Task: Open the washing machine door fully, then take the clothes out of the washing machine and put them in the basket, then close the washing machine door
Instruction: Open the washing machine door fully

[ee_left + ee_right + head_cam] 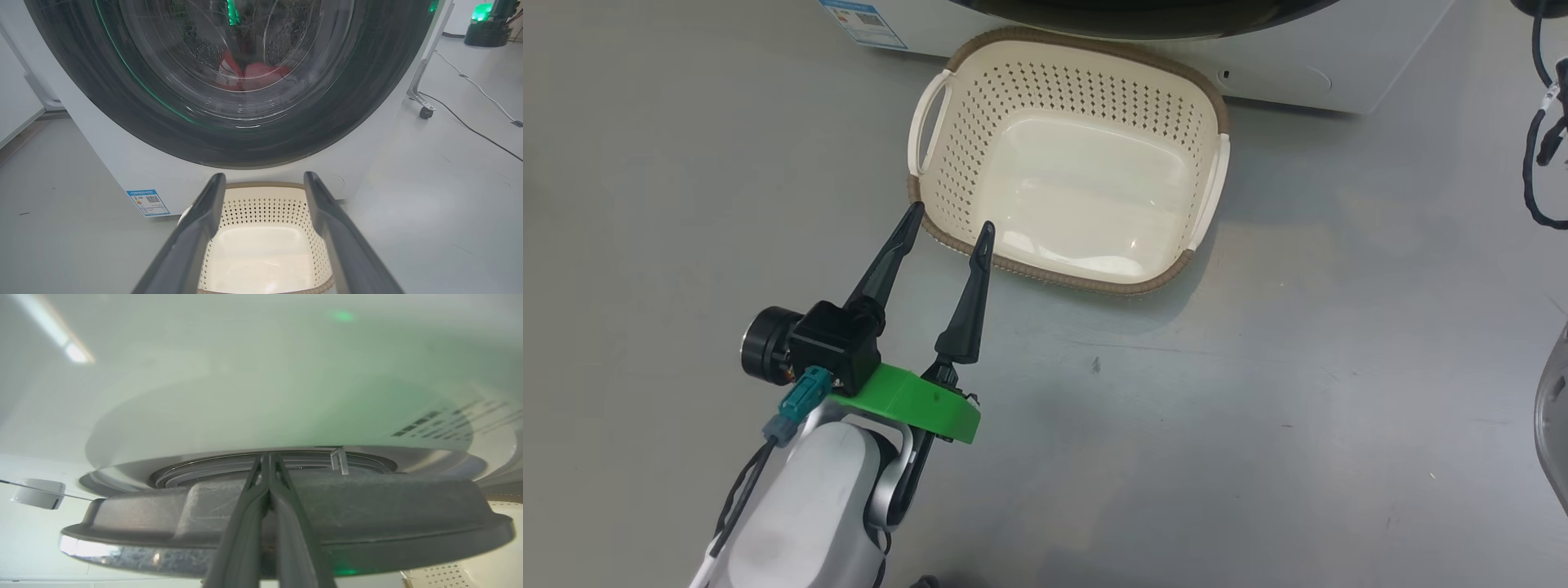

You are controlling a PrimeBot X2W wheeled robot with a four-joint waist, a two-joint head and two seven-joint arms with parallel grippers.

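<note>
Grey floor (1258, 408), basket (1094, 98) before the washing machine (1298, 82), left tool (952, 219) spread wide at the basket's near-left rim. Right tool (267, 461) clenched empty at the washing machine door (408, 506); clothes (261, 75) behind its glass.

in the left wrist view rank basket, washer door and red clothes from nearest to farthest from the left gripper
1. basket, low centre, just ahead of the left gripper
2. washing machine door, above and behind the basket
3. clothes, red, behind the door glass in the drum

Bright even light; green glints on the washing machine door (245, 106), soft focus.
</note>
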